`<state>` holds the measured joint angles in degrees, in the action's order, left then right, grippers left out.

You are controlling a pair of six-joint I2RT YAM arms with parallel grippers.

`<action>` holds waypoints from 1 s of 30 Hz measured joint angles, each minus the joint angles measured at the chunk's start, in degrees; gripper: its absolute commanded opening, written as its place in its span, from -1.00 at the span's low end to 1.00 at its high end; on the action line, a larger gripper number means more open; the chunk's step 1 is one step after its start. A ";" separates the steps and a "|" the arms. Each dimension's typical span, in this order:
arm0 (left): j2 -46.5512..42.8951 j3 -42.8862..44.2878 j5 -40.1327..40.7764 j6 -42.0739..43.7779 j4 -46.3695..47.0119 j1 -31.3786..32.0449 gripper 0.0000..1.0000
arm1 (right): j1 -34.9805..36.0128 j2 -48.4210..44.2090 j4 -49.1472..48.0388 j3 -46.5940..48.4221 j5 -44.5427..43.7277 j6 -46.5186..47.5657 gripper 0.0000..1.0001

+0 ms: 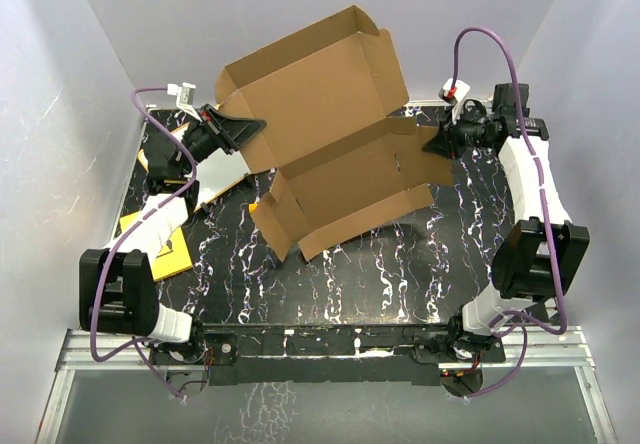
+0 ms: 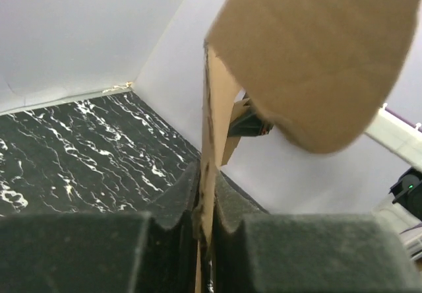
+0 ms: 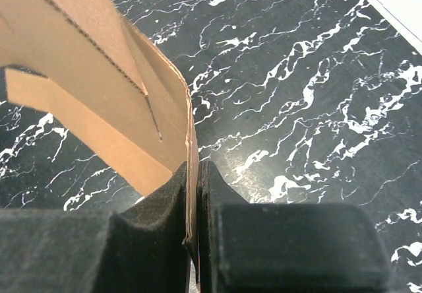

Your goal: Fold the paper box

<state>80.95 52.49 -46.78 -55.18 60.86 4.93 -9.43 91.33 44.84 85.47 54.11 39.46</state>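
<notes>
The paper box (image 1: 325, 134) is a brown corrugated die-cut sheet with flaps, held up off the black marbled table and tilted, its lid part raised toward the back. My left gripper (image 1: 245, 129) is shut on the box's left edge; in the left wrist view the cardboard edge (image 2: 210, 148) stands pinched in my left gripper (image 2: 206, 200). My right gripper (image 1: 440, 147) is shut on the box's right flap; in the right wrist view the flap (image 3: 119, 95) is clamped in my right gripper (image 3: 194, 194).
A white board (image 1: 215, 179) lies at the left under the left arm. A flat orange-yellow sheet (image 1: 170, 254) lies at the left edge of the table (image 1: 380, 274). White walls close in the back and sides.
</notes>
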 measured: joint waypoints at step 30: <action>4.02 -12.13 -0.61 12.74 7.65 0.44 -1.00 | -3.23 10.86 -48.35 -11.54 9.68 -31.69 -0.18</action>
<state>84.97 40.36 -47.40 -42.44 68.51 5.37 -12.67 102.19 -3.51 73.93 63.79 7.77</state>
